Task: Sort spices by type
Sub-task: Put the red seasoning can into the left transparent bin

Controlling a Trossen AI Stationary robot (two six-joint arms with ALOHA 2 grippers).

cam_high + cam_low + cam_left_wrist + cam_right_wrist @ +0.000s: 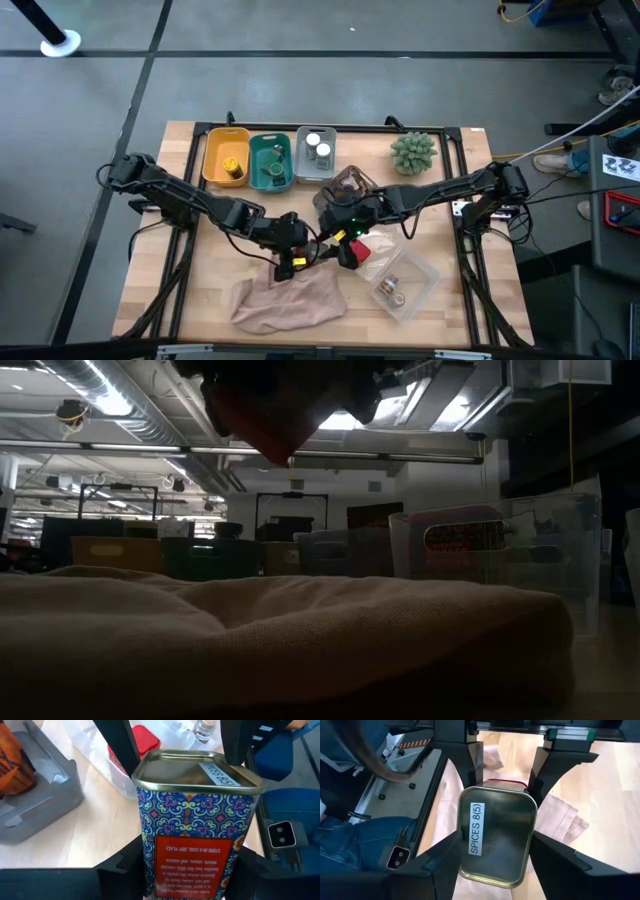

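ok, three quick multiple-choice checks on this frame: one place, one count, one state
1. The plant ball sits:
A) on the cloth
B) right of the grey bin
C) in the yellow bin

2. Bins in the row:
A) two
B) three
C) five

3. The tin is:
A) lying on the cloth
B) inside a bin
C) between both grippers

B: the plant ball stands right of the grey bin.
B: yellow bin, teal bin, grey.
C: the left gripper and right gripper both flank the tin.

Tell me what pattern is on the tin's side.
Blue with ornate floral tilework on the tin; left wrist view.
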